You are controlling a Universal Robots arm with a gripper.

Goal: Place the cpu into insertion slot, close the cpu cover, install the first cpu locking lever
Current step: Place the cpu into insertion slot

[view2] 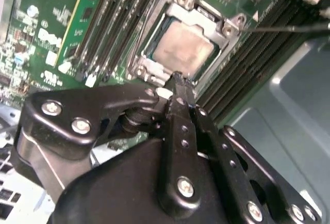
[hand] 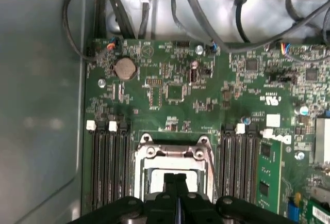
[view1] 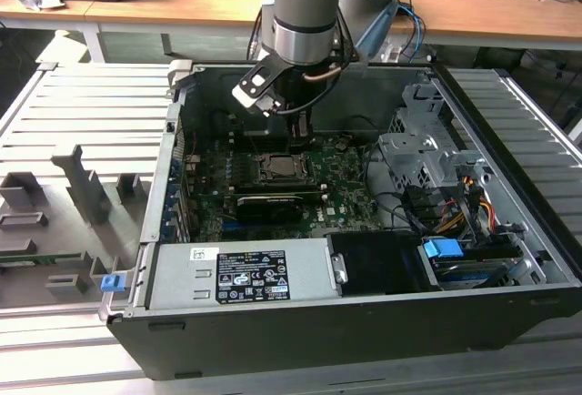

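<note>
cpu seated in the socket at the middle of the green motherboard, inside the open computer case.

Exterior view: the arm drops from the far side into the case. The gripper hangs just above the far edge of the socket. A silver power supply lies along the near wall. A metal drive cage and a blue tab sit toward the exterior view's right. A grey fixture tray lies outside the case on the exterior view's left, and a wooden table stands beyond.

Second wrist view: the cpu shows its dull tan top. The cpu cover lies down flat around it, with the chip showing through the window. The gripper has its two black fingers pressed together, nothing seen between them. The tips are at the socket's edge, just beside the cpu. A thin metal rod runs from one socket corner out across the memory slots. I cannot tell whether it is latched.

First wrist view: the gripper is closed to a hairline slit and empty as far as I can see. It hangs over the cpu, which sits inside the cpu cover. Memory slots flank the socket on both sides. A coin battery sits farther up the board, and dark cables loop past the board's edge.
</note>
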